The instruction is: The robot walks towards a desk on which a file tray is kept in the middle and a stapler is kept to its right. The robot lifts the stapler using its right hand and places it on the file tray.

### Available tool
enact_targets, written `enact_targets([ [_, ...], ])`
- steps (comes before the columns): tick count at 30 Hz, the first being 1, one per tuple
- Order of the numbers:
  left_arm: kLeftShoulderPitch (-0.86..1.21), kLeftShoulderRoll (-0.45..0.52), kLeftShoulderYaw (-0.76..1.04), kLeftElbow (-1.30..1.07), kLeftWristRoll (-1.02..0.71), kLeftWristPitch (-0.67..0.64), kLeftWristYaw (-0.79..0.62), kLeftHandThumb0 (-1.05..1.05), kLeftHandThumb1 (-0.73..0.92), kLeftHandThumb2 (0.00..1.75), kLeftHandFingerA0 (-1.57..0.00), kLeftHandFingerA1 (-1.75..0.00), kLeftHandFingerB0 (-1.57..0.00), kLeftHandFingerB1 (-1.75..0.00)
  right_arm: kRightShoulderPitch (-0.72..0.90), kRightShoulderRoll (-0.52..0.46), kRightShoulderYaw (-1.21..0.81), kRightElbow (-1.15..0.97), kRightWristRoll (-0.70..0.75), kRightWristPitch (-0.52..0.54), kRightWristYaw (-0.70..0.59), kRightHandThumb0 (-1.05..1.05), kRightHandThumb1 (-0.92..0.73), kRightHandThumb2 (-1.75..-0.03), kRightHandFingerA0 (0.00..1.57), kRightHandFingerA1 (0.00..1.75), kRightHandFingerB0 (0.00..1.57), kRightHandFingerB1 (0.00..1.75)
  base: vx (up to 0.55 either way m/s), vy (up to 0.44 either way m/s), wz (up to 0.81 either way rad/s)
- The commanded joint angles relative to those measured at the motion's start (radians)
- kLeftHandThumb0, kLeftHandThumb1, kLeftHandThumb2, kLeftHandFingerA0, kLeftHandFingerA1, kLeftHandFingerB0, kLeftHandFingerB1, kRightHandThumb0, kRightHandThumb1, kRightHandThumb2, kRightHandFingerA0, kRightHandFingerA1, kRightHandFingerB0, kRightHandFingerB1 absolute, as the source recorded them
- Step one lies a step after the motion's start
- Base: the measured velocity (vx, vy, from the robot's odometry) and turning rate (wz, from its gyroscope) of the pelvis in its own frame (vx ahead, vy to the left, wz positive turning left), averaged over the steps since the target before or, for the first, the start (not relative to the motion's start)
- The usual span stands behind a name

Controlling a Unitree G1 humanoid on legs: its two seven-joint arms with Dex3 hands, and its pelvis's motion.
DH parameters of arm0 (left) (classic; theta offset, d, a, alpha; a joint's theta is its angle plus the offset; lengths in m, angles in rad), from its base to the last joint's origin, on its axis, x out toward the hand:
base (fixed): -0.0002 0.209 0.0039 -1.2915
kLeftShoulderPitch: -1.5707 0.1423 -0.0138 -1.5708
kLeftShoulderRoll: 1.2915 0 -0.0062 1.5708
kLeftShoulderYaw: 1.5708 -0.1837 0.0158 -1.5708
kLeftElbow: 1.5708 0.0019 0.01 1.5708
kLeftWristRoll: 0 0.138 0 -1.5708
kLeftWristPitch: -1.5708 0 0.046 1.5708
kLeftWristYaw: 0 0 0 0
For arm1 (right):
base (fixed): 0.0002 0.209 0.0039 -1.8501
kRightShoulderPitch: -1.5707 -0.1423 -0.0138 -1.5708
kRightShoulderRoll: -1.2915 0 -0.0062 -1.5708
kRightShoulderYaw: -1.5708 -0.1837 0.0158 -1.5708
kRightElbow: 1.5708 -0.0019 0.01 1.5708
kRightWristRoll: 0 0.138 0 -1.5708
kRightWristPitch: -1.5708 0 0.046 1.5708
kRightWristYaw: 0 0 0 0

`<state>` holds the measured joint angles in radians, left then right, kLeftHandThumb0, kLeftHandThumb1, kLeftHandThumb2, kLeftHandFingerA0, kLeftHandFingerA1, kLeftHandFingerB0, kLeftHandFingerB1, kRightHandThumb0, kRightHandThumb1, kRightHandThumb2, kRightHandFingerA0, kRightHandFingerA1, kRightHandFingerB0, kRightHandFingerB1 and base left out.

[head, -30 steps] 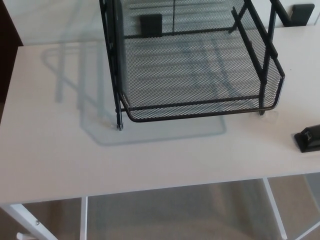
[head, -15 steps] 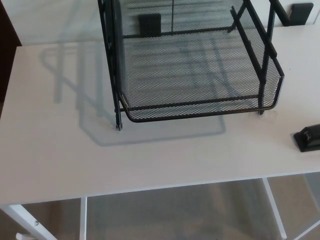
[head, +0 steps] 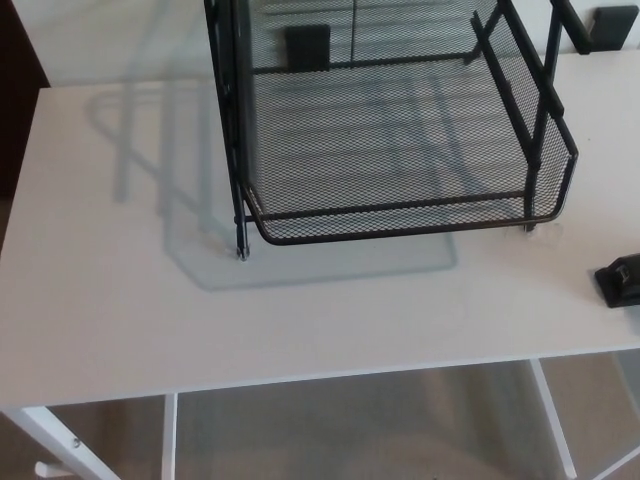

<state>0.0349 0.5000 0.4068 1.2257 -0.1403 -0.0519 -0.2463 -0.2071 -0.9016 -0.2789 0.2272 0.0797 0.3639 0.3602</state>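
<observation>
A: Comparing with half a second back, what differs?
B: The whole view slid slightly (camera, not things), so the right edge cuts off more of the stapler (head: 622,283).
A: Count?
B: One file tray (head: 400,222) mid-worktop (head: 120,300), and one stapler on the worktop to its right, apart. Neither the left hand nor the right hand shows, so I cannot tell their state.

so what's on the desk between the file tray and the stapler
Nothing: the head view shows only bare white desk between the file tray and the stapler.
</observation>
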Motion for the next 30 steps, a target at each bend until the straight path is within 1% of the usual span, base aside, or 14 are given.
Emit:
enact_targets([
  [1, 0.006, 0.009, -0.016, -0.009, 0.005, -0.038, 0.002, -0.67, 0.68, 0.95, -0.22, -0.54, -0.17, -0.47, -0.002, -0.149, 0.302, -0.096, -0.218, -0.08, 0.209, -0.45, -0.52, -0.67, 0.07, 0.3, 0.06, 0.18, 0.0, 0.0, 0.0],
  [4, 0.008, 0.01, -0.017, -0.009, 0.003, -0.04, -0.008, -0.65, 0.84, 0.64, -0.25, -0.47, -0.2, -0.36, -0.013, -0.146, 0.347, -0.09, -0.24, -0.096, 0.186, -0.44, -0.52, -0.63, 0.09, 0.31, 0.07, 0.22, 0.0, 0.0, 0.0],
  [5, 0.008, 0.01, -0.017, -0.006, 0.003, -0.041, -0.004, -0.67, 0.68, 0.94, -0.21, -0.54, -0.16, -0.47, -0.035, -0.139, 0.396, -0.073, -0.275, -0.123, 0.183, -0.39, -0.53, -0.58, 0.09, 0.31, 0.09, 0.24, 0.0, 0.0, 0.0],
  [6, 0.007, 0.004, -0.026, -0.007, 0.011, -0.045, -0.001, -0.67, 0.69, 0.95, -0.21, -0.53, -0.16, -0.47, -0.045, -0.148, 0.455, -0.049, -0.347, -0.169, 0.161, -0.37, -0.28, -0.76, 0.05, 0.48, 0.01, 0.43, 0.0, 0.0, 0.0],
  [14, 0.01, 0.001, -0.023, -0.013, 0.005, -0.045, -0.008, -0.7, 0.68, 0.96, -0.2, -0.55, -0.15, -0.48, -0.117, -0.154, 0.639, 0.037, -0.511, -0.218, 0.125, -0.3, -0.24, -0.82, 0.01, 0.51, 0.0, 0.48, 0.0, 0.0, 0.0],
  [15, 0.007, -0.001, -0.022, -0.007, 0.006, -0.045, -0.003, -0.65, 0.85, 0.63, -0.26, -0.48, -0.2, -0.36, -0.124, -0.15, 0.652, 0.045, -0.516, -0.219, 0.126, -0.3, -0.26, -0.84, 0.01, 0.51, 0.0, 0.48, 0.0, 0.0, 0.0],
  [19, -0.002, -0.003, -0.03, 0.002, 0.014, -0.036, 0.011, -0.66, 0.69, 0.95, -0.23, -0.54, -0.16, -0.46, -0.147, -0.121, 0.701, 0.087, -0.525, -0.221, 0.122, -0.29, -0.33, -0.87, 0.01, 0.5, 0.0, 0.48, 0.0, 0.0, 0.0],
  [23, -0.004, -0.001, -0.033, 0.004, 0.012, -0.037, 0.009, -0.65, 0.85, 0.65, -0.26, -0.48, -0.21, -0.36, -0.175, -0.115, 0.726, 0.102, -0.53, -0.23, 0.115, -0.3, -0.44, -0.95, 0.01, 0.51, 0.0, 0.48, 0.0, 0.0, 0.0],
  [24, -0.004, 0.0, -0.035, 0.004, 0.013, -0.04, 0.008, -0.65, 0.85, 0.65, -0.25, -0.49, -0.2, -0.36, -0.179, -0.115, 0.731, 0.109, -0.535, -0.244, 0.104, -0.54, -0.5, -0.69, 0.12, 0.39, 0.12, 0.34, 0.0, 0.0, 0.0],
  [25, -0.001, 0.001, -0.039, 0.006, 0.016, -0.049, 0.006, -0.68, 0.69, 0.96, -0.22, -0.55, -0.16, -0.47, -0.191, -0.113, 0.739, 0.12, -0.547, -0.26, 0.094, -0.31, -0.44, -0.96, 0.01, 0.5, 0.0, 0.48, 0.0, 0.0, 0.0],
  [26, -0.001, 0.002, -0.041, 0.007, 0.017, -0.051, 0.008, -0.68, 0.69, 0.96, -0.22, -0.55, -0.16, -0.47, -0.198, -0.113, 0.743, 0.124, -0.551, -0.261, 0.097, -0.31, -0.44, -0.96, 0.01, 0.5, 0.0, 0.48, 0.0, 0.0, 0.0],
  [27, -0.006, 0.004, -0.045, 0.012, 0.021, -0.045, 0.015, -0.68, 0.69, 0.95, -0.22, -0.54, -0.16, -0.46, -0.213, -0.105, 0.749, 0.142, -0.559, -0.272, 0.082, -0.55, -0.52, -0.7, 0.12, 0.39, 0.13, 0.34, 0.0, 0.0, 0.0],
  [28, -0.003, 0.005, -0.045, 0.013, 0.018, -0.051, 0.004, -0.67, 0.7, 0.95, -0.21, -0.53, -0.15, -0.46, -0.229, -0.1, 0.754, 0.152, -0.564, -0.276, 0.082, -0.32, -0.46, -0.98, 0.01, 0.51, 0.0, 0.48, 0.0, 0.0, 0.0],
  [30, -0.001, 0.006, -0.042, 0.003, 0.01, -0.045, -0.002, -0.67, 0.7, 0.95, -0.19, -0.53, -0.15, -0.46, -0.253, -0.089, 0.762, 0.172, -0.58, -0.292, 0.056, -0.51, -0.59, -0.59, 0.18, 0.34, 0.16, 0.27, 0.0, 0.0, 0.0],
])
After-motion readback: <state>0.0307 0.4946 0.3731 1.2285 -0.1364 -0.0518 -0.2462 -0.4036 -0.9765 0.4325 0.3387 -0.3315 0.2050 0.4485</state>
